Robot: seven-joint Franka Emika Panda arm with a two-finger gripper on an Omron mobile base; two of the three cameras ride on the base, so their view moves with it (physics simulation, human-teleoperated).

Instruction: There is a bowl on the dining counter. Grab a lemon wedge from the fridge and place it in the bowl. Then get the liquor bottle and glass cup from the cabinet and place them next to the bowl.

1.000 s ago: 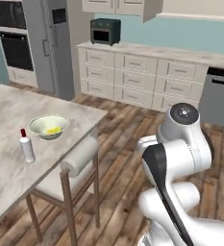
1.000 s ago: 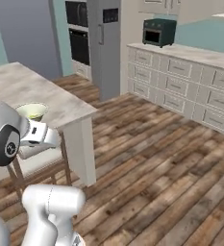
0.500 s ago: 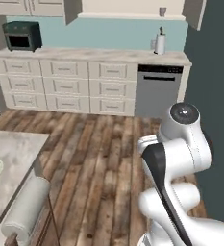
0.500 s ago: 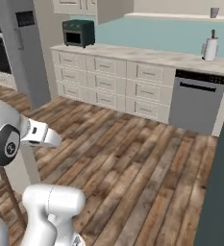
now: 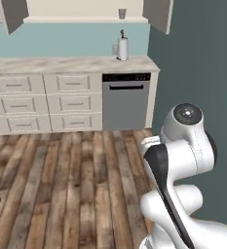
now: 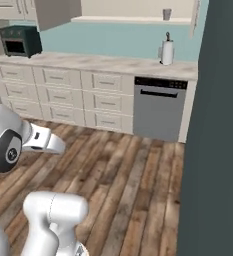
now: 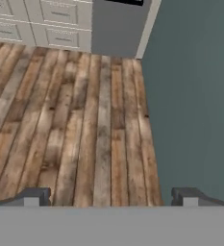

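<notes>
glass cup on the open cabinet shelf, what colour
Translucent grey glass cup; clearest in the left base view.

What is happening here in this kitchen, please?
The robot is handling nothing at this moment. Its gripper is open and empty, pointing down at the wooden floor. The base faces the cream drawers and the dishwasher. Above them a wall cabinet stands open, and the glass cup waits on its shelf. It appears the robot is on its way to fetch it.

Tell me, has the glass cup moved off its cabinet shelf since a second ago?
No: only the base turned. The glass cup stands on the open cabinet shelf now.
</notes>
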